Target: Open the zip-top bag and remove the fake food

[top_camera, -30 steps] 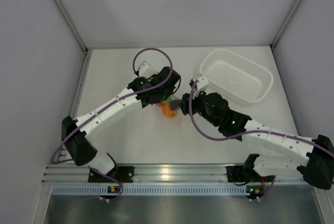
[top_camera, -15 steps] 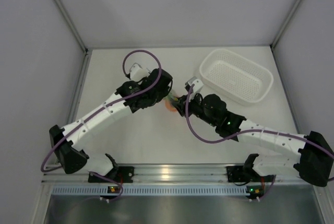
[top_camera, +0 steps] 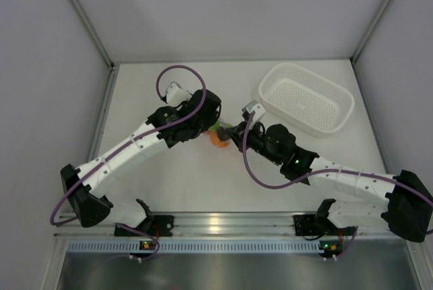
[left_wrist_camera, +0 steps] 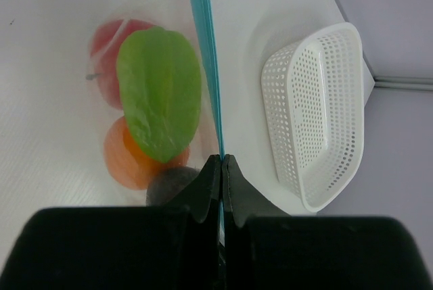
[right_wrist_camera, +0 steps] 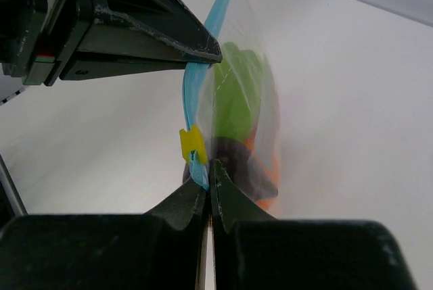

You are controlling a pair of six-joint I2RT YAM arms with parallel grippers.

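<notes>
Two arms: the left arm [top_camera: 135, 145] and right arm [top_camera: 342, 176] reach inward and meet over the middle of the table [top_camera: 176, 188].
Left gripper [left_wrist_camera: 221, 161]: clenched on the light blue zip strip [left_wrist_camera: 206, 46] of the zip-top bag [right_wrist_camera: 265, 80], fingertips pressed together with the strip running out from between them.
Right gripper [right_wrist_camera: 208, 168]: pinched tight on the same strip, just beside a small yellow slider tab [right_wrist_camera: 192, 142].
Bag position: held between the two grippers with its strip edge pulled taut. I cannot tell whether it touches the table.
Fake food [top_camera: 218, 139]: all inside the bag. The lime-green piece [left_wrist_camera: 160, 101] lies over the red ball [left_wrist_camera: 105, 43] and the orange ball [left_wrist_camera: 120, 161], and the dark piece [left_wrist_camera: 166, 185] sits nearest the left fingers.
Basket [top_camera: 270, 80]: white and perforated, at the far right of the table, apart from the bag.
</notes>
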